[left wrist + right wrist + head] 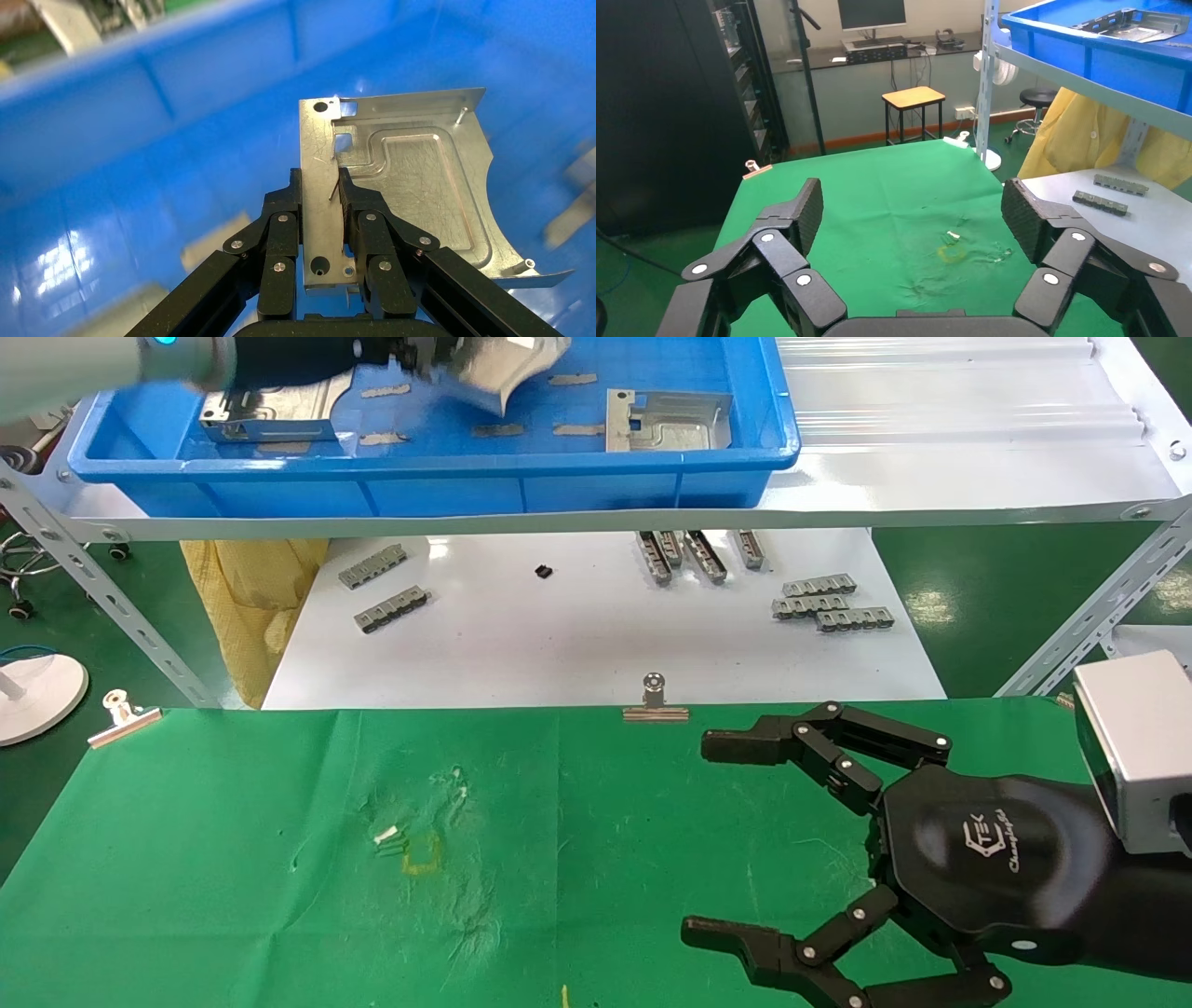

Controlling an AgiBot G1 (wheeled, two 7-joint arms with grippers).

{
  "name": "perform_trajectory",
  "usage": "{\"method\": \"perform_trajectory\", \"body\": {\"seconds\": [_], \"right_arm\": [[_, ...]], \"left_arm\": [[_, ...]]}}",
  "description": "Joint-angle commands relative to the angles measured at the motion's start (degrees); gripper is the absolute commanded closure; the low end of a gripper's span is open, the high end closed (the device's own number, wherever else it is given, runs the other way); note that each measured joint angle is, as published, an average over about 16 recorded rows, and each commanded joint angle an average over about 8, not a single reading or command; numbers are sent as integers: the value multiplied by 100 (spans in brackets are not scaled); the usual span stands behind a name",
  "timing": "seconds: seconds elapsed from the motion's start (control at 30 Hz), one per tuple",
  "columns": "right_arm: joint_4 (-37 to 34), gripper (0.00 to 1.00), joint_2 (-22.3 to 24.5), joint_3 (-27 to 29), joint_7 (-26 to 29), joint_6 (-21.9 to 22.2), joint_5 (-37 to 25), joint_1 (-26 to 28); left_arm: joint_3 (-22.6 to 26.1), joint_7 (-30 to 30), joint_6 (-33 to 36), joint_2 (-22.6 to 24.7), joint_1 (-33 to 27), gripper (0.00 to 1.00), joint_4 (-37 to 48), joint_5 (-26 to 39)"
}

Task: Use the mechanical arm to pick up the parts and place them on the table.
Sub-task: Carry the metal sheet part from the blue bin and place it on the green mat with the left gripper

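Head view, bench: big green-cloth bench [279, 859] sits well below and on the near side of the left claw, so the carry is a long drop out of the tray.
Blue tray: tray [466, 477] is up on the shelf, its walls all round the left claw; I'd lift straight up over the near rim before swinging toward the bench.
Right claw: right claw [745, 840] is parked high over the bench, fingers spread wide, holding nothing.
Left claw: left claw [320, 203] is in the tray, pinched shut on a part's flange edge.
Held part: the part [415, 175] sticks out past the fingertips, gripped only along one side. It'll probably want to pivot, so go slow.
Other parts: one part [666, 421] lies flat to the claw's right, another [270, 412] under its arm; don't clip them.
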Motion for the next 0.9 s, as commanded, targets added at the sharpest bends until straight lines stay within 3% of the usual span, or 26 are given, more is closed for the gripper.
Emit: {"method": "perform_trajectory", "body": {"seconds": [0.03, 0.23, 0.63, 0.9], "right_arm": [[0, 0, 0, 0, 0, 0, 0, 0], [0, 0, 0, 0, 0, 0, 0, 0], [0, 0, 0, -1, 0, 0, 1, 0], [0, 0, 0, -1, -1, 1, 1, 0]], "left_arm": [[-53, 54, 67, -41, -24, 100, -48, -78], [-392, 629, 1049, -431, 72, 100, -282, -600], [-746, 2169, 3715, -1289, 493, 100, -537, -1248], [-628, 3040, 4328, -1861, 1076, 100, -1057, -1432]]}}
